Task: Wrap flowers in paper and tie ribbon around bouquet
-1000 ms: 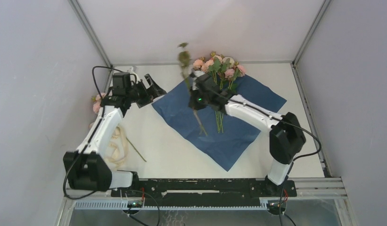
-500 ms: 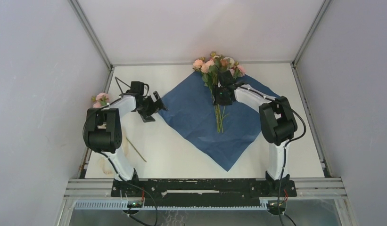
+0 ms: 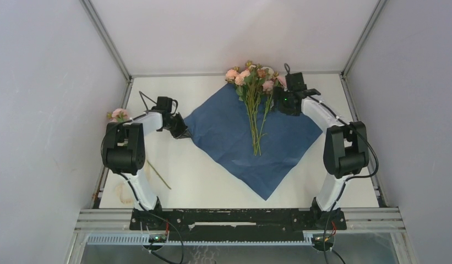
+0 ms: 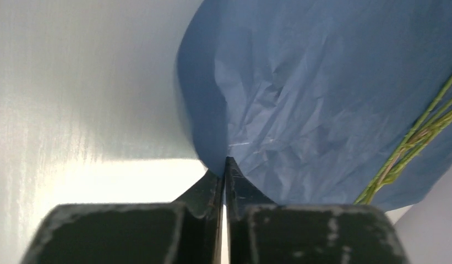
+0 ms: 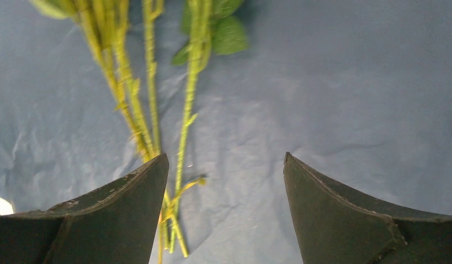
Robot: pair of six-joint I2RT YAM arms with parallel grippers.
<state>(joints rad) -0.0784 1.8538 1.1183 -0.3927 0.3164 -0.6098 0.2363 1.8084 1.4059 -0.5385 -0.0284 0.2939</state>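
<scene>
The paper (image 3: 223, 135) lies as a diamond, navy face up. The flowers (image 3: 255, 77) rest on it, blooms at the far corner, stems (image 3: 257, 129) running down the middle. My left gripper (image 3: 180, 130) sits at the paper's left corner. In the left wrist view its jaws (image 4: 224, 165) are shut on that corner and the paper (image 4: 322, 99) curls up from them. My right gripper (image 3: 283, 102) hovers over the paper's far right side. It stands open (image 5: 226, 159) with the stems (image 5: 188, 110) just left of the gap. The ribbon (image 3: 124, 193) shows faintly at the near left.
A single pink flower (image 3: 119, 114) lies by the left wall. Its stem (image 3: 158, 175) lies on the white table near the left arm. Grey walls close in the table on three sides, and a black rail (image 3: 234, 215) runs along the near edge.
My right gripper let go of a stem, opened and moved to the far right; that stem now lies with the bunch. My left gripper reached the paper's left corner and shut on it.
</scene>
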